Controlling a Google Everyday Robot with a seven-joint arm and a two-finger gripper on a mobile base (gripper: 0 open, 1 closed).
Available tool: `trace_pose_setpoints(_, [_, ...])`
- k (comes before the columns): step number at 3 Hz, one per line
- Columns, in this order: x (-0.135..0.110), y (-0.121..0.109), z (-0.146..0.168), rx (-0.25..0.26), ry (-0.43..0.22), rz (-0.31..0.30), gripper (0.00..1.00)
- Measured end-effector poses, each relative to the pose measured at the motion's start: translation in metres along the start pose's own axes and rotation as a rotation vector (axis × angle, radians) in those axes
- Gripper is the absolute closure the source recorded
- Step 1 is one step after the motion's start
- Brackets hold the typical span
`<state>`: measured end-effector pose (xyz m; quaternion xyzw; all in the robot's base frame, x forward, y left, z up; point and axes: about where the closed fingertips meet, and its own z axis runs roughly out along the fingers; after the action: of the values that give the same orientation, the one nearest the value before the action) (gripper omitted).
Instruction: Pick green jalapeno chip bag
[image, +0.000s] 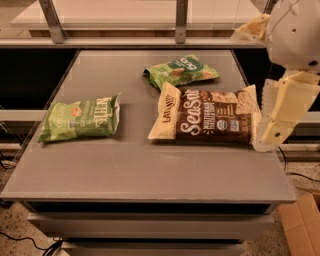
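A light green chip bag (80, 119) with white lettering lies flat on the left of the grey table (150, 175). A second green bag (181, 71) with a dark label lies at the back centre. I cannot read which of the two is the jalapeno one. My gripper (274, 131) hangs on the white arm at the right edge of the view, just past the right end of a brown and cream chip bag (207, 117). It is far from both green bags and holds nothing that I can see.
The brown and cream bag lies between my arm and the left green bag. A metal rail with posts (181, 20) runs along the back of the table. A cardboard box (302, 225) stands on the floor at the lower right.
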<state>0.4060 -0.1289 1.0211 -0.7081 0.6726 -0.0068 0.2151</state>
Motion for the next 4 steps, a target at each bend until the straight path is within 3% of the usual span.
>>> trace_pose_setpoints(1, [-0.0707,0.0393,-0.0038,-0.030,-0.057,-0.200,0.00])
trace_pose_setpoints(4, [-0.0713,0.0390,-0.0036,-0.030,-0.055,-0.197,0.00])
